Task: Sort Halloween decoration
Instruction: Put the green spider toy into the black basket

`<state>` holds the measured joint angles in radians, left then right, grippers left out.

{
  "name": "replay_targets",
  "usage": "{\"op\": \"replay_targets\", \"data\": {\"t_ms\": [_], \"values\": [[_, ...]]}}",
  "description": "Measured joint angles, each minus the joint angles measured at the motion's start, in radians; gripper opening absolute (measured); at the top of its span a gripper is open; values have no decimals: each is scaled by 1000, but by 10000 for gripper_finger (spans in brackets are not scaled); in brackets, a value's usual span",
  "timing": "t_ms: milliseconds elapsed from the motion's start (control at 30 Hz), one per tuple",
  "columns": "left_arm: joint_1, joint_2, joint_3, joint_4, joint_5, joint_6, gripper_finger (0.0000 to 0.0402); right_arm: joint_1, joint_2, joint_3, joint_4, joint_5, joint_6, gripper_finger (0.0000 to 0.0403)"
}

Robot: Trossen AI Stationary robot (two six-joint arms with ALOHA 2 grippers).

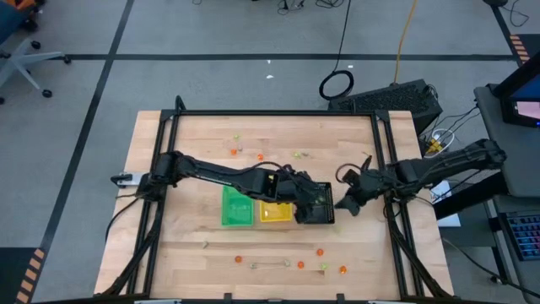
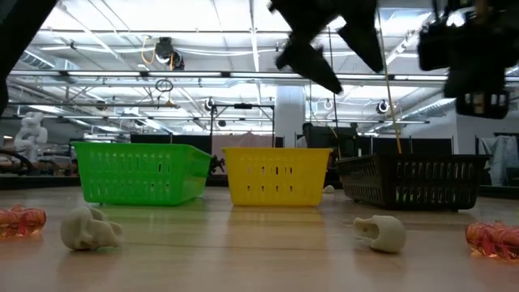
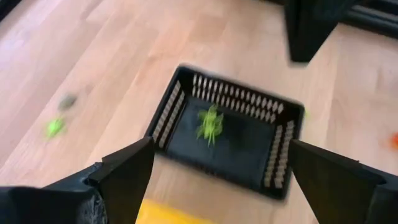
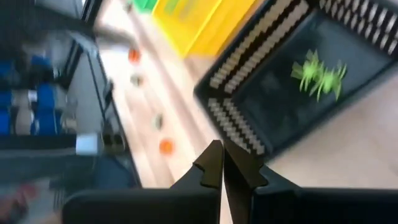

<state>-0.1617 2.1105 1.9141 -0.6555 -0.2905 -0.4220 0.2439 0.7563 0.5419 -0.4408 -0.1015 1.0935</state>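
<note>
Three trays sit in a row mid-table, and the black tray (image 1: pixel 314 213) serves as the landmark; nearest the low camera, well in front of it, lie two pale skulls (image 2: pixel 89 228), with orange trinkets (image 2: pixel 492 240) out to either side; behind them stand the green tray (image 2: pixel 139 172), then the yellow tray (image 2: pixel 276 175) just beside the black one; inside the black tray lie two yellow-green spiders (image 3: pixel 210 122); above it hangs the left gripper (image 3: pixel 217 180), fingers spread wide and holding nothing; beside the tray's outer wall waits the right gripper (image 4: pixel 222 163), fingers pressed together, also empty; beyond the trays more trinkets (image 1: pixel 260 157) are scattered near the table's far edge.

The likely hazard: both arms crowd the black tray, so a careless swing might knock it or the arms together; the scattered pieces are tiny, so a pinch could slip or flick one off the table.
</note>
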Motion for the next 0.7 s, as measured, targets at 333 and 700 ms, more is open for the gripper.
{"op": "replay_targets", "data": {"t_ms": [333,700], "values": [[-28,-107,0,-188,-3,-100,368,299,59,0,-20,108,-121,86],[-51,-113,0,-219,-3,-172,368,433,258,0,-12,285,-283,167]]}}
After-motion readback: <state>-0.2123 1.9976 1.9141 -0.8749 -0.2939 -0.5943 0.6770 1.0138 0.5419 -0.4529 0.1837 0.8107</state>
